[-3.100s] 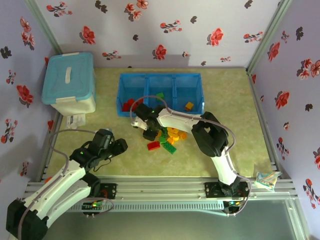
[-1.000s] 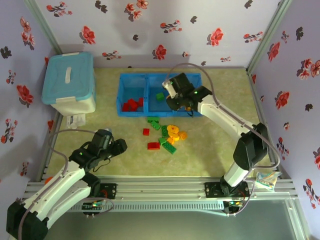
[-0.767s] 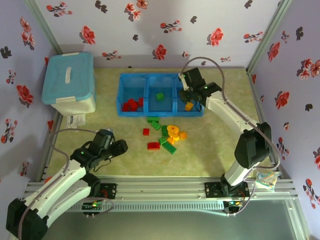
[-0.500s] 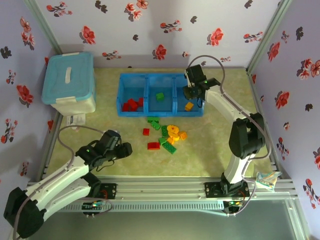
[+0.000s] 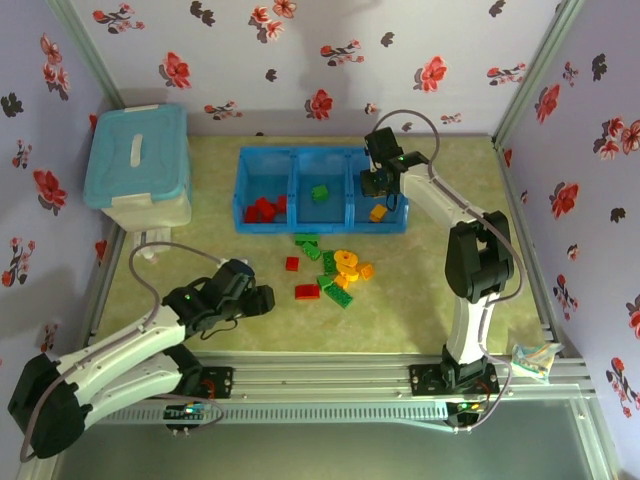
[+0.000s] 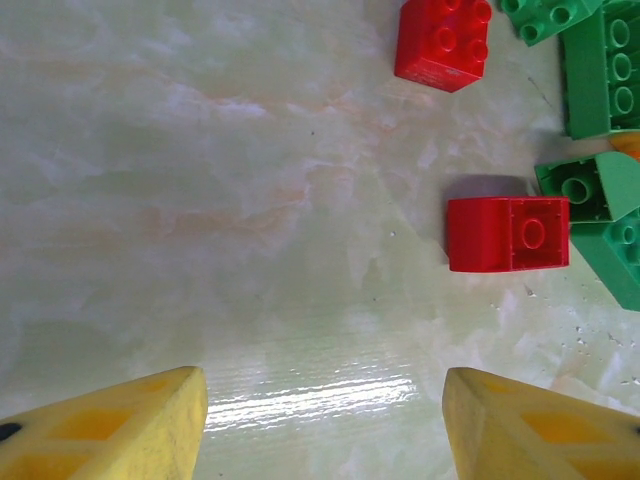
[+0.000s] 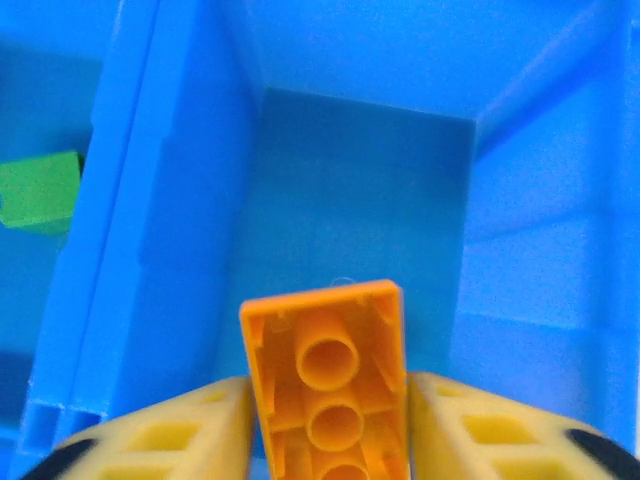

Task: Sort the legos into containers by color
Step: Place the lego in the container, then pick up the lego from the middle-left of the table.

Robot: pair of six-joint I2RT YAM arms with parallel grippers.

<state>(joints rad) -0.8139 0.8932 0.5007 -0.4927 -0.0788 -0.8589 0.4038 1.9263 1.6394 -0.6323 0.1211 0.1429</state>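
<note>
The blue tray (image 5: pixel 320 152) has three containers: red legos (image 5: pixel 262 209) in the left one, a green lego (image 5: pixel 319 192) in the middle, an orange lego (image 5: pixel 378 212) in the right. My right gripper (image 5: pixel 374 183) hangs over the right container (image 7: pixel 360 190), opening around an orange lego (image 7: pixel 325 350) whose hollow underside faces the wrist camera. A mixed pile of legos (image 5: pixel 340 270) lies on the table. My left gripper (image 5: pixel 262 298) stands open and empty low over the table, just left of a red lego (image 6: pixel 508 233).
A pale blue lidded box (image 5: pixel 138 163) stands at the back left. A second red lego (image 6: pixel 443 42) and green legos (image 6: pixel 600 70) lie beyond the left fingers (image 6: pixel 110 425). Flowered walls close in three sides. A crumpled wrapper (image 5: pixel 533 358) lies at the front right.
The right arm carried the orange lego from the pile across the tray to above the right container. The left arm slid forward and right toward the pile.
</note>
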